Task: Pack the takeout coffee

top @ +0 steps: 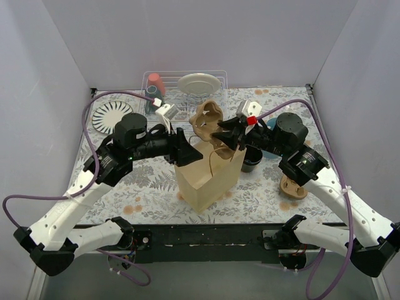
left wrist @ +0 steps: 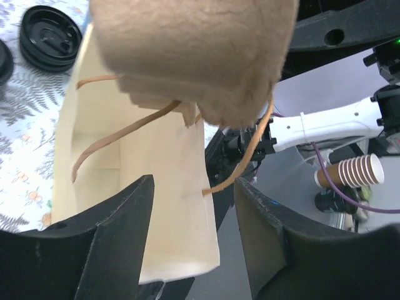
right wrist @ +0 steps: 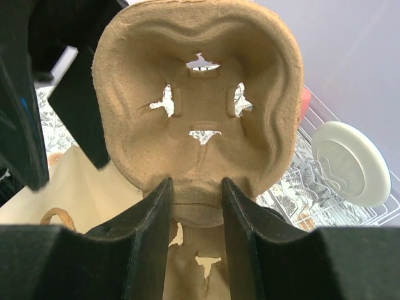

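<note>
A brown paper bag stands open mid-table. Over its mouth hangs a pulp cup carrier, with my right gripper shut on its middle ridge. My left gripper is at the bag's left rim. Its jaws stand open, with the bag's wall between them but not pinched. Two black takeout coffee cups sit right of the bag. In the left wrist view, a cup with a ringed black lid shows beyond the bag.
A wire dish rack at the back holds a white plate and a red tumbler. A striped plate lies at the back left. A brown round piece lies under my right arm.
</note>
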Motion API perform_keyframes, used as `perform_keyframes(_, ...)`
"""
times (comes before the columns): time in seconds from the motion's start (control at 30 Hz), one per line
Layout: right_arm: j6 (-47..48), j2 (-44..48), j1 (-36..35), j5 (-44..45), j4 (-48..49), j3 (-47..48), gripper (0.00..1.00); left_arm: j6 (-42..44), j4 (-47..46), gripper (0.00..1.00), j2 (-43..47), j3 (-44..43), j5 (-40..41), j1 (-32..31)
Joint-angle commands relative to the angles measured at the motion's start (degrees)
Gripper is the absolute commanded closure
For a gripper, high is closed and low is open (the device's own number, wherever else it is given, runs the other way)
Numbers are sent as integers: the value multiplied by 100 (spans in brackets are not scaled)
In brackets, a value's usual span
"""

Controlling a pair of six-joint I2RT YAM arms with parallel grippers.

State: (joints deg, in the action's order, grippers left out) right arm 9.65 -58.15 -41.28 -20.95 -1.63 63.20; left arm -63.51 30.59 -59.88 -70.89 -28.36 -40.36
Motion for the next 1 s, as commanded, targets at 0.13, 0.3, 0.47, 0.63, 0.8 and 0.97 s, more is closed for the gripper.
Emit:
perform_keyframes(0.13, 239, 199, -21, -155, 22, 193, 76, -697, 1449, 45, 985, -311, 1498, -16)
perform_keyframes(0.3, 195, 243, -21, -85, 101, 140, 76, -1058, 1757, 45, 1128, 145, 1808, -16)
perform_keyframes(0.47, 186, 243, -21, -58, 66, 201, 76, -1146, 2038, 44, 847, 164, 2158, -16)
perform_keyframes(0.63, 178, 278, -21, -6, 49, 219, 76, -1313, 2276, 44, 671, 58, 2247, -16)
perform_keyframes(0.8, 178, 304, -21, 3, 13, 184, 76, -1445, 2496, 48, 530, 207, 2317, -25)
perform_keyframes(0.97, 221, 383, -21, -224, -22, 70, 76, -1410, 2373, 61, 486, 50, 2563, -16)
